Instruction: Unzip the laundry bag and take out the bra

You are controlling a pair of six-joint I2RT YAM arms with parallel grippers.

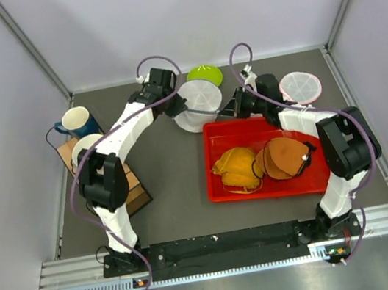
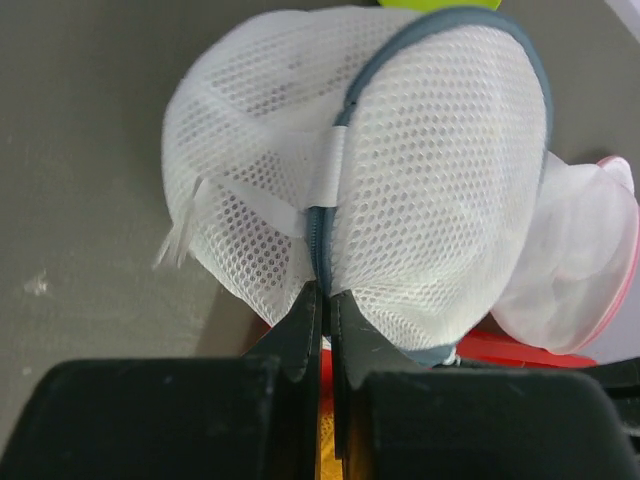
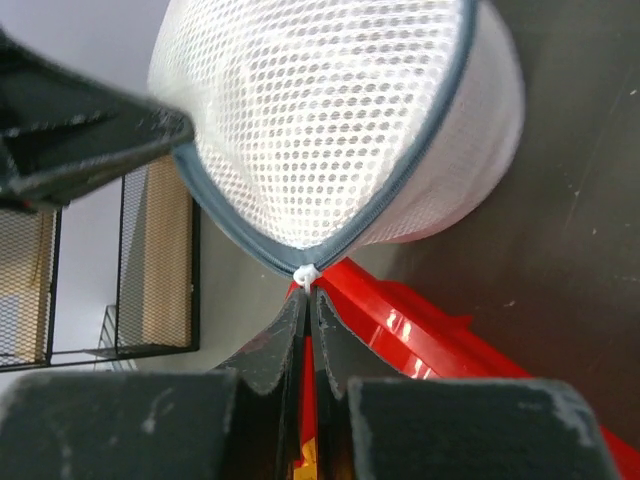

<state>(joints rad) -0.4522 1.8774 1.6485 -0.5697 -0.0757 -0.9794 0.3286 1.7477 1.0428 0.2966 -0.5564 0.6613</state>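
Dark grey table (image 1: 176,170), pale walls close on three sides. Left edge crowded: blue mug (image 1: 78,122), wire rack (image 1: 136,193). Left gripper (image 2: 322,290) pinched shut on the grey zip edge of the white mesh laundry bag (image 1: 198,100), mid-rear – right gripper (image 3: 305,296) clamped on its zipper pull (image 3: 305,273). Red tray (image 1: 209,165) right of centre – bare tabletop to its left.

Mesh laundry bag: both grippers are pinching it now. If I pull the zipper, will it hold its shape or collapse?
Probably semi-stiff: the mesh laundry bag keeps a rounded dome while pinched only at its seam by both grippers. Likely light for its size, being thin open mesh. The fabric may stretch toward the right gripper as it tugs the zipper pull.
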